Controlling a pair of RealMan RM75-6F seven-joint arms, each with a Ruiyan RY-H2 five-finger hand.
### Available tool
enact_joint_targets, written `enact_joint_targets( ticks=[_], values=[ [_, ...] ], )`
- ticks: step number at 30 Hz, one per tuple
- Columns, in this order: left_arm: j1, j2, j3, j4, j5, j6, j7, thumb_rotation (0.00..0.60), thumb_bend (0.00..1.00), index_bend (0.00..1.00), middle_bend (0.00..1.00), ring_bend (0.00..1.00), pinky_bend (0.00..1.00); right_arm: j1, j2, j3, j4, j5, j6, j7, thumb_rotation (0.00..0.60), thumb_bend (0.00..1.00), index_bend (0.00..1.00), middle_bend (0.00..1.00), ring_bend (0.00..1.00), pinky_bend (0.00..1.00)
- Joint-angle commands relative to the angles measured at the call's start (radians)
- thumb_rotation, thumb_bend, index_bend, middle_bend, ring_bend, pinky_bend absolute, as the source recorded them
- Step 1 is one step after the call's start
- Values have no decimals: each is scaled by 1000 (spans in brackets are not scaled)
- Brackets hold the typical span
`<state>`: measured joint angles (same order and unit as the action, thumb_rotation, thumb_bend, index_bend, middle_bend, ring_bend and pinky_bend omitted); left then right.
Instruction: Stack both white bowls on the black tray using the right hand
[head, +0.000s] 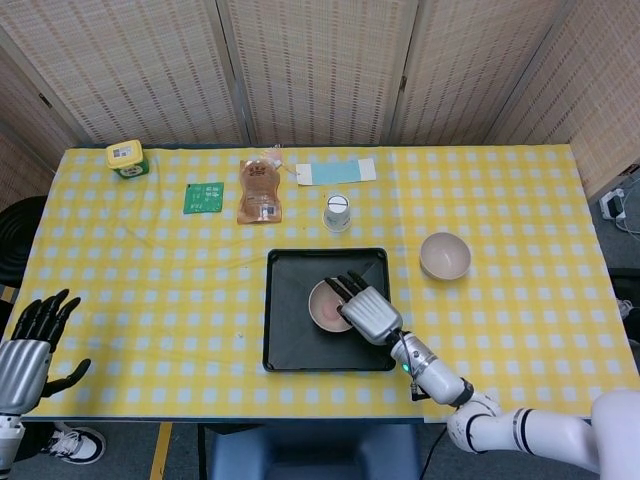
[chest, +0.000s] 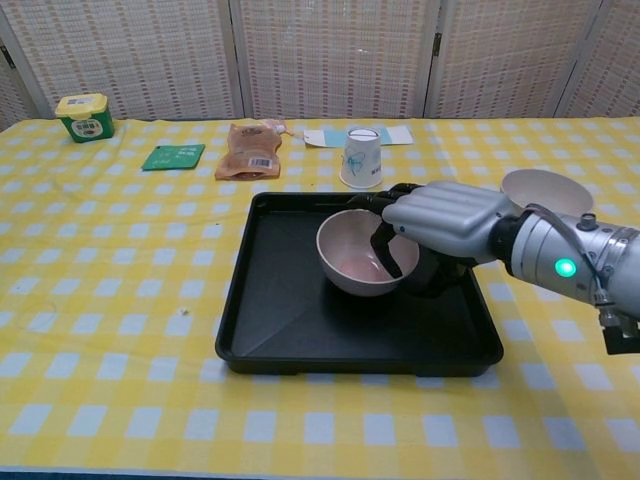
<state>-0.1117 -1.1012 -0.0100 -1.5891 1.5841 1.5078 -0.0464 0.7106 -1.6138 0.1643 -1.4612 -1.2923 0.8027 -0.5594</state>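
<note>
The first white bowl (chest: 352, 254) sits over the black tray (chest: 290, 330), its rim gripped by the right hand (chest: 440, 222). Lower it flat and release gently. The second bowl (head: 444, 255) waits on the surface nearby.

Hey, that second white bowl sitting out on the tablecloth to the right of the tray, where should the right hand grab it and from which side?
Probably by the rim of the second white bowl, coming from above on its near right side: it sits upright, open, nothing beside it.
</note>
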Motion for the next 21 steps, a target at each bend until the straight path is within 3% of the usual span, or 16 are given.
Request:
enact_joint_targets(
  ticks=[1, 4, 7, 15, 21],
  values=[
    [-1, 0, -1, 1, -3, -3, 0, 600, 309, 0, 0, 0, 0, 5, -6, -5, 11, 4, 10, 26, 600, 519, 385, 0, 0, 0],
    [-3, -1, -2, 1, -6, -8, 2, 600, 309, 0, 0, 0, 0, 7, -2, -8, 13, 3, 17, 54, 600, 520, 195, 0, 0, 0],
    [-5, -3, -1, 0, -5, -13, 7, 600, 308, 0, 0, 0, 0, 5, 12, -18, 9, -17, 37, 76, 600, 520, 90, 0, 0, 0],
    [-6, -5, 1, -1, -7, -19, 17, 600, 309, 0, 0, 0, 0, -56, 123, -44, -57, -81, 171, 133, 600, 519, 78, 0, 0, 0],
    [-5, -7, 1, -16, -19, -26, 39, 600, 310, 0, 0, 0, 0, -136, 232, -68, -44, -80, 252, 224, 600, 519, 78, 0, 0, 0]
  ],
)
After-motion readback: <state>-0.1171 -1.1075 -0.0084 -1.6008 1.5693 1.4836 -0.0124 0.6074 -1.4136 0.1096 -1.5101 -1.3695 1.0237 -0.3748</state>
